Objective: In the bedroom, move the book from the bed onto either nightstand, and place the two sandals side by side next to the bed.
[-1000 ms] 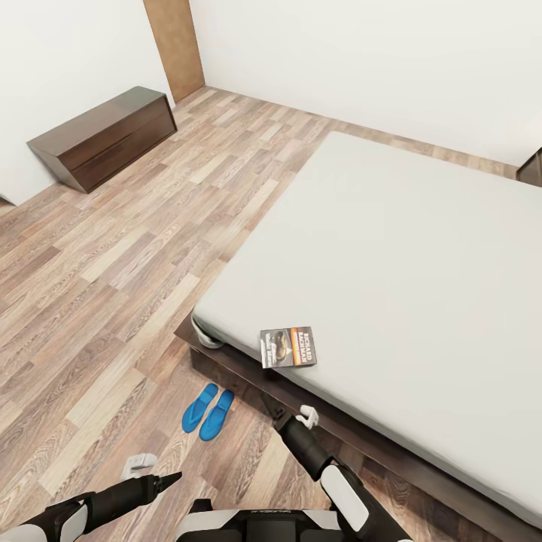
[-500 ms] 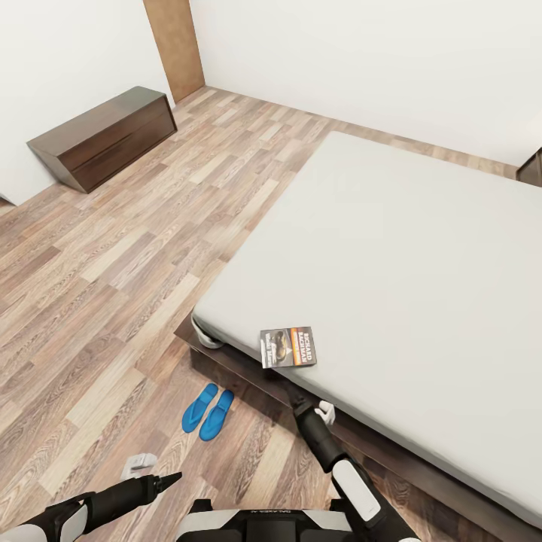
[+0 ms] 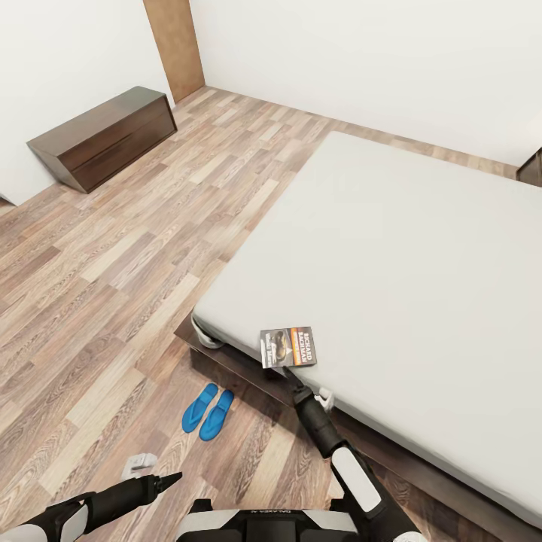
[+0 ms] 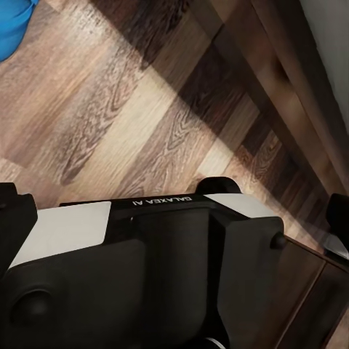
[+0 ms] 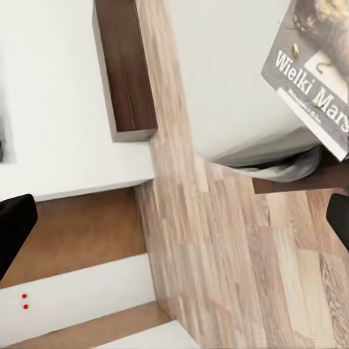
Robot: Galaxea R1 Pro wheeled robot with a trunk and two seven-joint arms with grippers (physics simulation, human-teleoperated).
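Your right gripper sits just below the book, at the near edge of the bed. In the right wrist view its two dark fingers stand wide apart at opposite sides of the frame with nothing between them, so it is spread and empty.

The book lies flat on the pale mattress near the bed's corner, close to the edge facing you. It is a thin paperback, so judge it light and a bit floppy; it will likely bend if you pinch only one corner. Its near-left corner juts past the mattress edge, so a finger can get under it there (the mattress may give, which helps). Take it across the near edge, one finger above the cover and one slipping beneath, or drag it toward the edge until it overhangs further.

Its long axis runs roughly along the bed edge, left to right in the head view. The orange band and lettering sit at its right end, the cover picture to the left.

The two blue sandals lie side by side on the plank floor, just beside the bed frame.

Your left gripper hovers low over the floor; whether it is open, I cannot tell.
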